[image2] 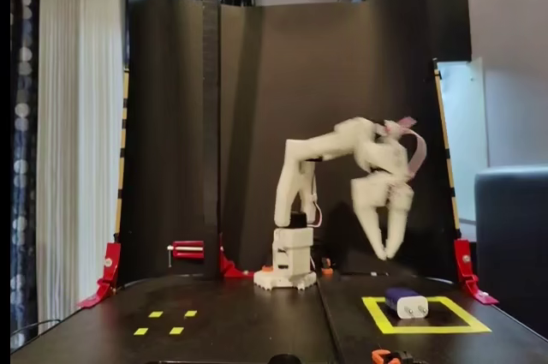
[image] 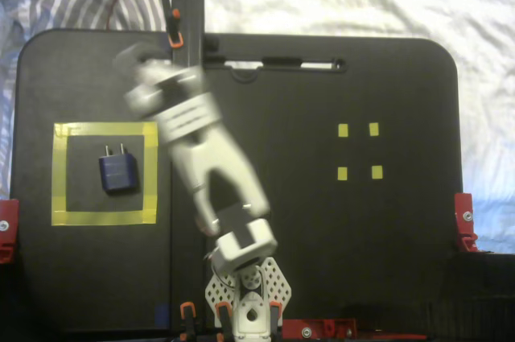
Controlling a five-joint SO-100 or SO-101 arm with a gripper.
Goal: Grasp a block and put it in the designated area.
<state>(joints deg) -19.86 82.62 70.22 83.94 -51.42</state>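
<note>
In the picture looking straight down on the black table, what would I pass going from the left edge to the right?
red clamp → yellow tape square with the blue plug lying inside it → white robot arm, blurred → four small yellow marks → another red clamp.

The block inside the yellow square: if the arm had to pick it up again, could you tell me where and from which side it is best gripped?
Grip the block across its flat long sides, coming straight down from above. It lies flat in the designated area with clear floor on every side, and its prongs point toward the far edge in the fixed view from above, so keep the fingers off that end.
</note>
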